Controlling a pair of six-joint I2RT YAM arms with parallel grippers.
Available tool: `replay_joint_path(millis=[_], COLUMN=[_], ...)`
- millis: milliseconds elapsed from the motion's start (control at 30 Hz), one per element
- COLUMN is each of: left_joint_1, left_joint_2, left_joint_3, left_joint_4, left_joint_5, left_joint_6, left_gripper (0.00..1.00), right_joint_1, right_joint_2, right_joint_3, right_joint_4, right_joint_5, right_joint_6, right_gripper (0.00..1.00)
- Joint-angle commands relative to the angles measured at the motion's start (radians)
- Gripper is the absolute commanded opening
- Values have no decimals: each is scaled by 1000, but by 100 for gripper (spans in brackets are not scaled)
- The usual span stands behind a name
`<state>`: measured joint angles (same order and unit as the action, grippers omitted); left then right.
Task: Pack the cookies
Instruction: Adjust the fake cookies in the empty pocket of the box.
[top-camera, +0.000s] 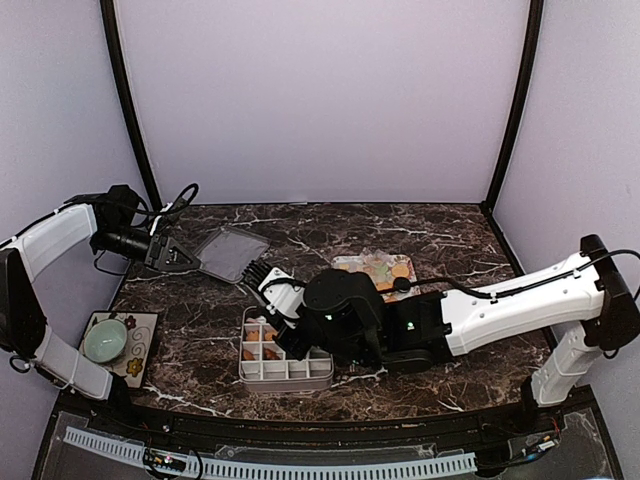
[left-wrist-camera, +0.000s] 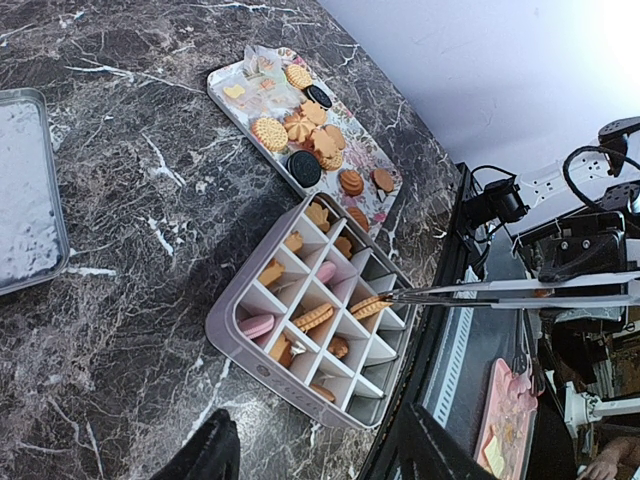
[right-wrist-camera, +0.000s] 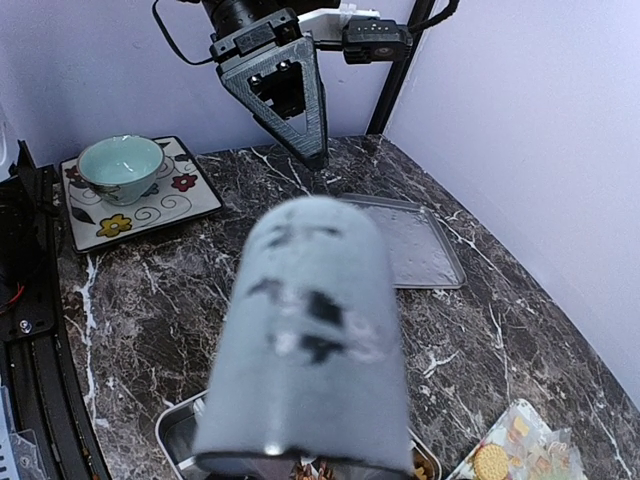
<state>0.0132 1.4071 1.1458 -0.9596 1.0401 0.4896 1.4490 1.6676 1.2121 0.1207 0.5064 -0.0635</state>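
The right hand (top-camera: 285, 315) is clamped round the tongs (left-wrist-camera: 500, 290), and their tips pinch one golden cookie (left-wrist-camera: 368, 305) right above an inner cell of the box. From here the drop looks to be straight down. More cookies (left-wrist-camera: 300, 125) wait on the flowered tray (left-wrist-camera: 224, 100) just beyond the box. The left hand (left-wrist-camera: 318, 455) hangs half open and empty, well off to the side.

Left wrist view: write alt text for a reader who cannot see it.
From the right, metal tongs hold a golden cookie at a cell of a divided box partly filled with cookies. Behind it lies a flowered tray of more cookies on a marble table.
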Motion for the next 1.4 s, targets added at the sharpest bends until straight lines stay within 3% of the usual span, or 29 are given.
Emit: replay_joint_path(millis=[0, 533, 700, 800, 867, 933, 1100, 1367], left_joint_1=[4, 5, 5, 5, 4, 5, 5, 5], left_joint_2=[-6, -2, -17, -17, -13, -8, -5, -9], left_joint_3=[9, 8, 4, 4, 6, 8, 11, 12], left_joint_4=[-10, -9, -10, -10, -9, -10, -6, -5], left_joint_5=[24, 26, 24, 23, 24, 29, 35, 32], left_joint_6=[11, 8, 9, 10, 9, 8, -1, 2], left_gripper=[55, 55, 55, 55, 55, 55, 55, 55], right_joint_1=[-10, -21, -35, -34, -35, -35, -35, -35], right_joint_2=[48, 153, 151, 121, 75, 17, -37, -60], right_joint_3=[20, 150, 121, 88, 47, 6, -46, -91], right_joint_4=[-50, -174, -128, -117, -84, -43, 32, 97], right_joint_5=[-90, -139, -154, -135, -115, -107, -102, -49], right_joint_6=[41, 30, 44, 63, 80, 90, 104, 110], right_gripper=[7, 9, 9, 15, 28, 34, 39, 39])
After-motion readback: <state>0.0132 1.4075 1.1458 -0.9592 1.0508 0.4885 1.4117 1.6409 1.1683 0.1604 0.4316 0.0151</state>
